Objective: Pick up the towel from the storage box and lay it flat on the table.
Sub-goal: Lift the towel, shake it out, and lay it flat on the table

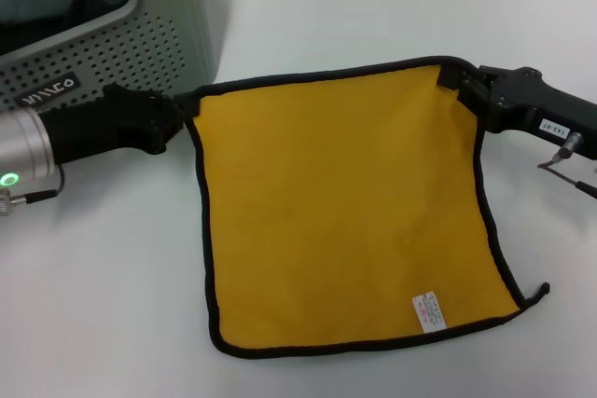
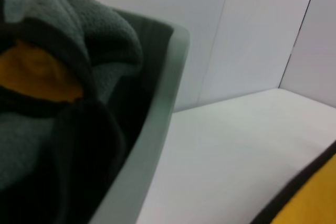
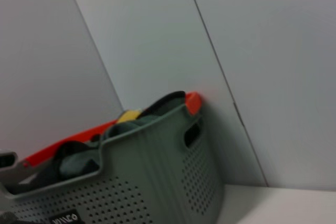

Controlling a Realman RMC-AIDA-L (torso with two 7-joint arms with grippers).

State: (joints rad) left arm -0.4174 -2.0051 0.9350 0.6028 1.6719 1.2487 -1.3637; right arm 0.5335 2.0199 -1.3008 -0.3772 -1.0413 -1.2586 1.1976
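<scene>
The towel (image 1: 345, 202) lies spread on the table (image 1: 93, 305), mustard-yellow with black binding, its white label (image 1: 429, 311) and black loop (image 1: 541, 291) at the near right corner. My left gripper (image 1: 177, 111) is at the towel's far left corner, shut on it, just in front of the storage box (image 1: 121, 44). My right gripper (image 1: 459, 86) is shut on the far right corner, raised above the table. A strip of the towel (image 2: 310, 198) shows in the left wrist view.
The storage box stands at the far left and holds dark green fabric (image 2: 94, 40) and another yellow cloth (image 2: 37, 74). Its rim (image 2: 163, 114) is close to my left wrist. It also shows in the right wrist view (image 3: 157, 171), with orange-red on its rim. A wall stands behind.
</scene>
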